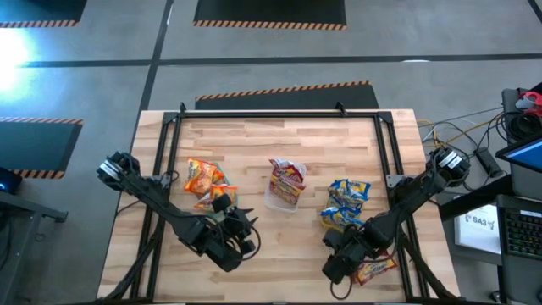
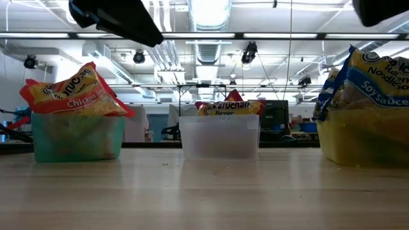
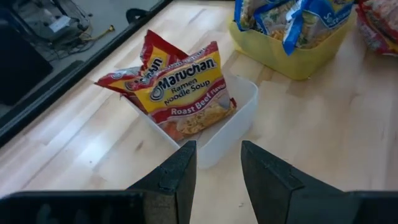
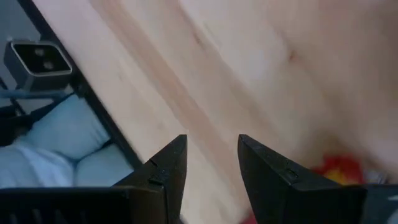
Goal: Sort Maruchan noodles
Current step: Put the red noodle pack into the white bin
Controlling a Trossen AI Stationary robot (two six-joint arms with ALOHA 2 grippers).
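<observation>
Butcher-block table [image 1: 279, 140] carries three bins in a row, each stuffed with Maruchan noodles. We read "Maruchan Ramen Noodle Soup, Roast Beef Flavor" on the red-and-yellow packets [image 3: 186, 93] in the clear bin [image 3: 239, 118], which sits in the middle. "Chicken" shows on the orange-yellow packets [image 2: 70, 92] heaped in the green bin [image 2: 77, 137], on the left arm's side. "Soy Sauce" shows on the blue-yellow packets [image 2: 377, 80] piled in the yellow bin [image 2: 361, 137], on the right arm's side.

All packets are flat, crinkly plastic, and the binned ones stick up above the bin rims at odd tilts.

One loose packet [image 1: 373, 269], red and yellow, lies flat on the table near the front edge on the right arm's side, outside any bin. We can't read its label.

Left gripper [image 3: 217, 165] hangs in front of the clear bin, fingers [image 3: 177, 171] parted with a bare gap between them, holding nothing and touching nothing.

Right gripper [image 4: 211, 162] hangs above the table beside the loose packet, fingers [image 4: 168, 165] likewise apart with only bare wood seen through the gap. It isn't touching the packet.
</observation>
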